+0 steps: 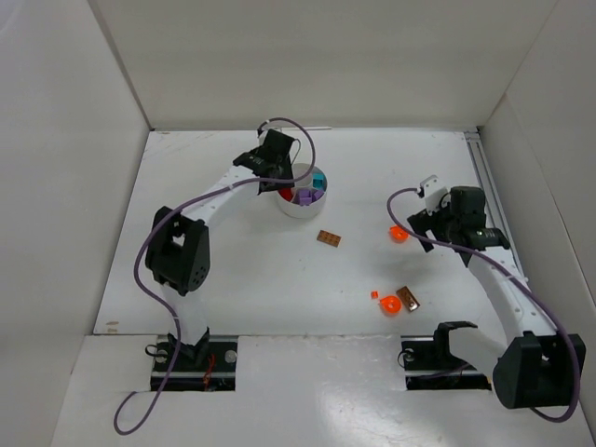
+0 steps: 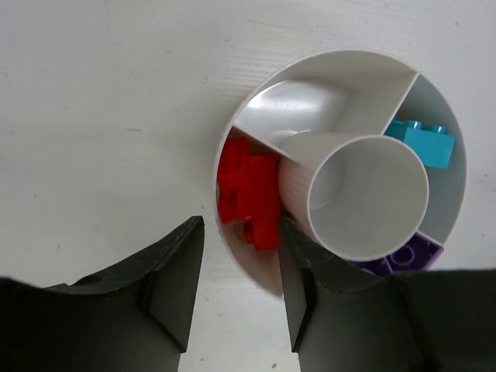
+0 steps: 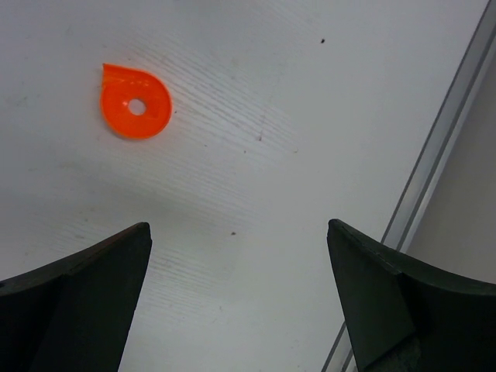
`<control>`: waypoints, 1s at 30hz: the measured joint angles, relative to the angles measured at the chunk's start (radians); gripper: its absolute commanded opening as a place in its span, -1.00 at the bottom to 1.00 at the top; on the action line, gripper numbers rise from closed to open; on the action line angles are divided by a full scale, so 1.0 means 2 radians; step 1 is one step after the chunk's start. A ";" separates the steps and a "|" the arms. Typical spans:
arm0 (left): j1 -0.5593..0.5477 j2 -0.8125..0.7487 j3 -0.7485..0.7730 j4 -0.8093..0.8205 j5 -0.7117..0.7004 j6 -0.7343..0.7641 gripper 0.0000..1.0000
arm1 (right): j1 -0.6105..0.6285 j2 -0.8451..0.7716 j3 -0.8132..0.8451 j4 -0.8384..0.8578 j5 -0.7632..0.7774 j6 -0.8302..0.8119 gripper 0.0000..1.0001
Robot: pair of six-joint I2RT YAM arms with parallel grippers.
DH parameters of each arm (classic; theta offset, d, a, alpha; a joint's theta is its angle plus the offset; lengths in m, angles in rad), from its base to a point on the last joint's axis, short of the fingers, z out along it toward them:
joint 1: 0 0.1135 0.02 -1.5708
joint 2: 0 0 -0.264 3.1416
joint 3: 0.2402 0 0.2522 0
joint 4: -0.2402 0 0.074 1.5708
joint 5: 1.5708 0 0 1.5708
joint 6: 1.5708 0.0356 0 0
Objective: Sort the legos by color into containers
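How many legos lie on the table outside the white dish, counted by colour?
Orange legos: 3 (one is tiny)
Brown legos: 2
Total: 5

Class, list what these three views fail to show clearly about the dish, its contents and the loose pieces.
- Left wrist view: purple legos mostly hidden by the central well and left tool; count unclear.
- Top view: left tool covers the dish on its left, hiding most red legos.
- Top view: tiny orange bit too small to tell shape.
- Right wrist view: frame edges exclude every loose piece but one orange piece.
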 measured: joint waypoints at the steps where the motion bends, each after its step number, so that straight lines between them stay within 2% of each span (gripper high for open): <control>1: 0.000 -0.012 -0.008 0.000 0.000 0.000 -0.15 | 0.000 -0.006 -0.005 -0.002 -0.007 0.001 0.99; 3: 0.000 -0.042 -0.026 0.001 0.000 -0.003 -0.01 | 0.000 -0.019 -0.019 -0.012 -0.023 0.003 0.99; 5: 0.000 -0.086 -0.055 0.010 -0.001 -0.006 0.26 | 0.000 -0.027 -0.031 -0.030 -0.038 0.006 0.99; 7: 0.000 -0.138 -0.087 0.014 -0.001 -0.015 0.41 | 0.003 -0.040 -0.048 -0.044 -0.052 0.023 0.99; 8: 0.000 -0.165 -0.105 0.022 -0.002 -0.020 0.55 | 0.006 -0.049 -0.056 -0.053 -0.058 0.033 0.99; 9: 0.000 -0.190 -0.121 0.025 -0.003 -0.025 0.59 | 0.011 -0.057 -0.063 -0.061 -0.064 0.047 0.99; 14: -0.008 -0.272 -0.191 0.041 -0.007 -0.050 0.64 | 0.051 -0.096 -0.100 -0.090 -0.057 0.120 0.88; 22: -0.017 -0.299 -0.285 0.062 0.019 -0.066 0.64 | 0.104 -0.163 -0.147 -0.155 -0.012 0.237 0.80; 26: -0.017 -0.304 -0.293 0.065 0.025 -0.068 0.67 | 0.157 -0.152 -0.162 -0.170 -0.008 0.290 0.77; 30: -0.017 -0.317 -0.293 0.070 0.027 -0.068 0.67 | 0.235 -0.104 -0.160 -0.174 0.015 0.349 0.77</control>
